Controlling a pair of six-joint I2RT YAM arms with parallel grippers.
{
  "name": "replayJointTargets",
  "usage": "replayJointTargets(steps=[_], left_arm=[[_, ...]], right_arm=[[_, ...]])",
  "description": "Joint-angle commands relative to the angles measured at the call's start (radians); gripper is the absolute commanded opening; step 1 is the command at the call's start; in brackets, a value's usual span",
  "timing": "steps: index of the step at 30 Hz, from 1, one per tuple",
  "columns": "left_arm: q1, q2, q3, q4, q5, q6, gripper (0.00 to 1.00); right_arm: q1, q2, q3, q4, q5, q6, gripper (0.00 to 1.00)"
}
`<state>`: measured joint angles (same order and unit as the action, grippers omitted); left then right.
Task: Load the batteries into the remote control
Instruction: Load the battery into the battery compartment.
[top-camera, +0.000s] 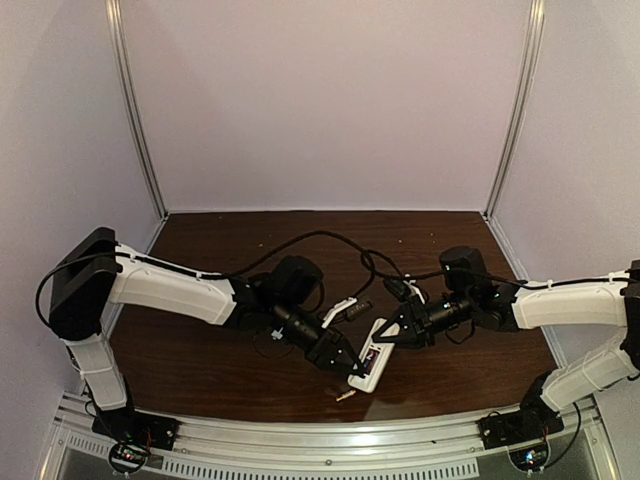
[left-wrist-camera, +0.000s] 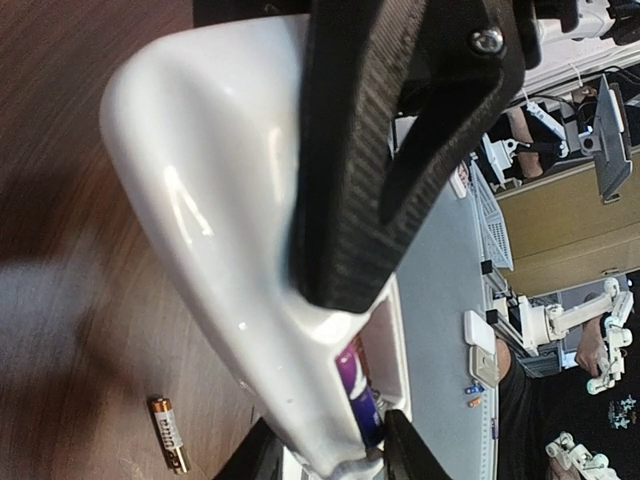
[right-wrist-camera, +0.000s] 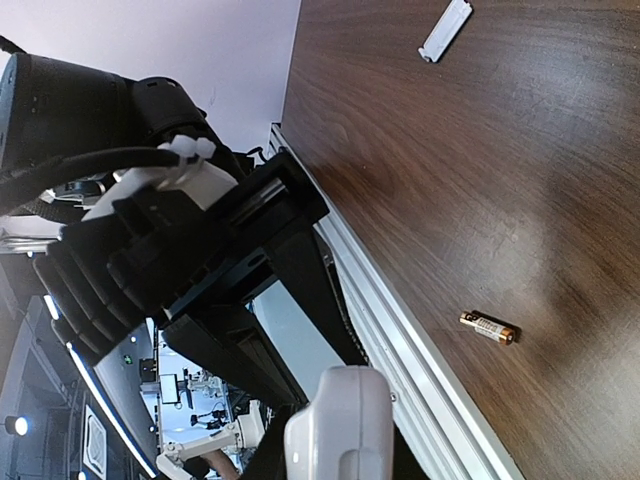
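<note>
Two claws flank white oblong remote control (top-camera: 368, 374): right claw (top-camera: 384, 336) grasps it, left claw (top-camera: 349, 365) grips it too; gold cylindrical battery (top-camera: 345, 395) at seven o'clock.

- Your remote control (left-wrist-camera: 220, 220) is white plastic, smooth and highly glossy, with bright highlights along its curved back.
- Look at the left gripper (top-camera: 350, 367): its fingers (left-wrist-camera: 345, 180) are matt black plastic, finely ribbed in layers.
- The screw (left-wrist-camera: 487, 40) you see in that finger is bright bare metal.
- The loose gold battery (left-wrist-camera: 170, 433) has a shiny metallic wrap, and the purple battery (left-wrist-camera: 357, 395) looks glossy too.
- Your table (right-wrist-camera: 450, 150) is dark wood grain with a soft sheen.
- The rail (right-wrist-camera: 400, 350) at its edge is pale brushed metal.
- The cover strip (right-wrist-camera: 446, 28) is plain white plastic.
</note>
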<state>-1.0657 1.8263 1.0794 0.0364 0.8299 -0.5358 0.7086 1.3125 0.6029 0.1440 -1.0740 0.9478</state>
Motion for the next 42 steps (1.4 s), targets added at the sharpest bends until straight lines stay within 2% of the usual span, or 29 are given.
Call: replayJointTargets(steps=[1, 4, 13, 16, 29, 33, 42], left_arm=[[0.005, 0.09, 0.002, -0.014, -0.214, -0.02, 0.26], [0.004, 0.085, 0.005, -0.021, -0.224, -0.011, 0.29], [0.004, 0.002, -0.027, 0.056, -0.247, 0.026, 0.51], [0.004, -0.023, -0.043, 0.094, -0.237, 0.026, 0.54], [0.006, -0.088, -0.133, 0.225, -0.208, -0.008, 0.59], [0.011, -0.103, -0.153, 0.271, -0.18, -0.027, 0.56], [0.011, -0.166, -0.211, 0.402, -0.148, -0.027, 0.74]], right_arm=[[0.024, -0.087, 0.069, 0.32, -0.16, 0.089, 0.0], [0.024, -0.087, 0.068, 0.309, -0.16, 0.084, 0.0], [0.02, -0.081, 0.066, 0.233, -0.142, 0.037, 0.0], [0.018, -0.08, 0.067, 0.221, -0.139, 0.027, 0.0], [0.012, -0.079, 0.081, 0.129, -0.121, -0.041, 0.0], [0.012, -0.082, 0.123, -0.032, -0.082, -0.159, 0.0], [0.005, -0.067, 0.127, -0.09, -0.044, -0.19, 0.0]])
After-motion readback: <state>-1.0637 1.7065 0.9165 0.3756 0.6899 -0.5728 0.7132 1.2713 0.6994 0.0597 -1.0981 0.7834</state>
